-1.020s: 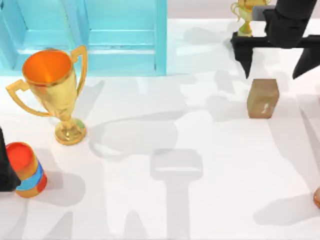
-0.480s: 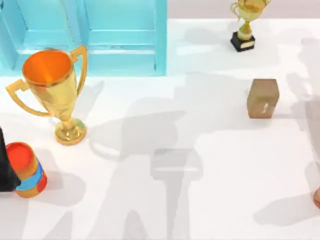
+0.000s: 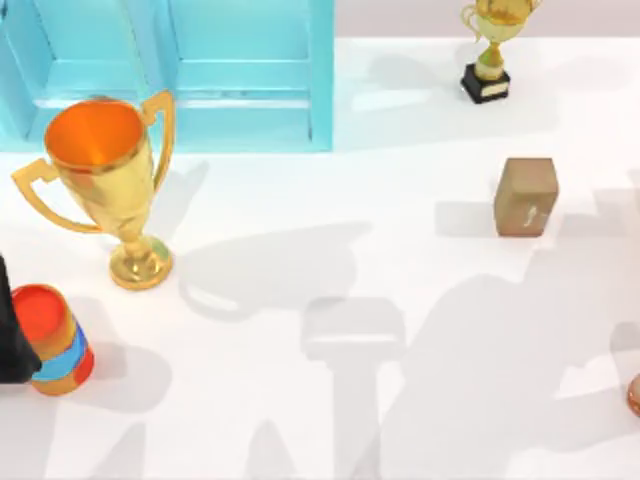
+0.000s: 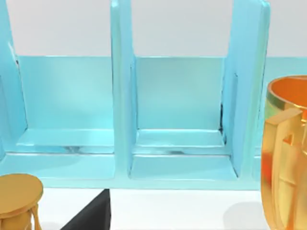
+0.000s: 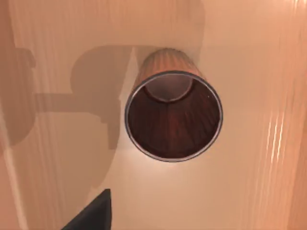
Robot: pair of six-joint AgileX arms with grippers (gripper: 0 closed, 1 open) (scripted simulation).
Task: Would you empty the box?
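Nearest, along the table's (image 3: 300,420) front edge, we count one red-topped striped can (image 3: 55,340) at the left, against our left arm (image 3: 12,345), whose fingers we cannot make out. Beyond stand two gold trophies: one large trophy (image 3: 105,180) at the left, one small trophy (image 3: 492,45) far right. Between them lies one brown block (image 3: 526,196). Farthest back sits one blue box (image 3: 170,75); its compartments hold nothing. Our right wrist view looks down into one brown cup (image 5: 172,115).
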